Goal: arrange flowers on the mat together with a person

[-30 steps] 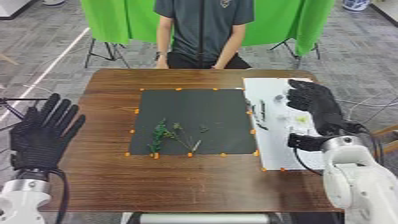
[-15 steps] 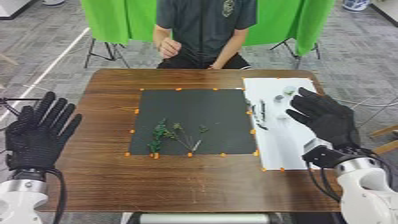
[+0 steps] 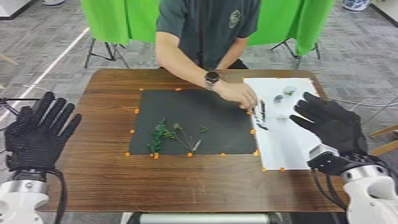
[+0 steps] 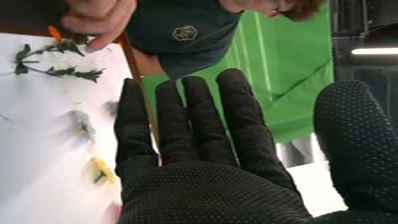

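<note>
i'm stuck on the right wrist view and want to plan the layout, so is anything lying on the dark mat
Observer: Yes, green sprigs lie on the mat, in its half nearer the robot.
Operator: ok and where's my left hand
Observer: The left hand is left of the mat, by the table's left edge.
Operator: i see the person's fingers on something, which part of the mat is that at
Observer: The person's hand is at the mat's right edge, near the far corner.
</note>
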